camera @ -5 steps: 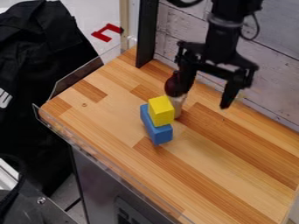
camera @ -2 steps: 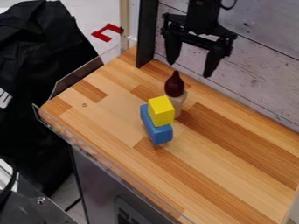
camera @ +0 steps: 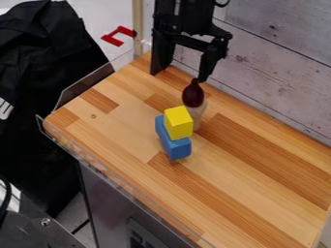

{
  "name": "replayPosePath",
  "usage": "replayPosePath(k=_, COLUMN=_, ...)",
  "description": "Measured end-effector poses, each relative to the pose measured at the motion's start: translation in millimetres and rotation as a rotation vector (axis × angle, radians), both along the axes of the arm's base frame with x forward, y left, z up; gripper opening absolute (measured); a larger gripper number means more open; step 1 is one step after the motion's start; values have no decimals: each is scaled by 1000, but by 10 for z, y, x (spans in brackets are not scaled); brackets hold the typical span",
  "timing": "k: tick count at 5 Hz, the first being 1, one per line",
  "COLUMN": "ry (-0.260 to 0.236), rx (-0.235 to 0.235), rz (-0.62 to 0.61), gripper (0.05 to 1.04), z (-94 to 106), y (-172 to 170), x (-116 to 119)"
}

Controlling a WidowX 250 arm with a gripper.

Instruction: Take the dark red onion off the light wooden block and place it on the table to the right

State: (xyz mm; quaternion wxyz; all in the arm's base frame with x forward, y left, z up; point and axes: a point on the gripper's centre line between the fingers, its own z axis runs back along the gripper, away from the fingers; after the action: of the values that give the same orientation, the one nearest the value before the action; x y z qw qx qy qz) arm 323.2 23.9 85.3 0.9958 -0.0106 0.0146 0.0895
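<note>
Tool (camera: 181, 75) moved left, open, near dark-topped piece (camera: 193, 95).

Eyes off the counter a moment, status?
Gripper open, empty, toward the back. Yellow block atop blue block. Maroon-topped piece close behind blocks, nearest gripper.

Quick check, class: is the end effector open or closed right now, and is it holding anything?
End effector: open, its fingers apart with nothing held between them.

gripper (camera: 182, 76) gone farther back than in first picture and then to the left of the view, dark red top (camera: 192, 96) now uncovered, one fingertip just above it
</note>
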Motion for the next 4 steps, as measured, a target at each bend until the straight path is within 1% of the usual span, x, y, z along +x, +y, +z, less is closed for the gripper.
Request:
replayPosePath(k=1, ry=44, rx=-5, rz=-3, gripper=999, z=-118, y=-4, x=-23)
replayPosePath(k=2, ry=48, rx=-27, rz=2, gripper=999, z=-215, y=-33, x=39)
replayPosePath(k=3, ry=54, rx=-34, rz=-12, gripper=999, z=-257, y=-81, x=89)
replayPosePath(k=4, ry=70, rx=-40, rz=-17, gripper=999, z=-327, y=-91, x=104)
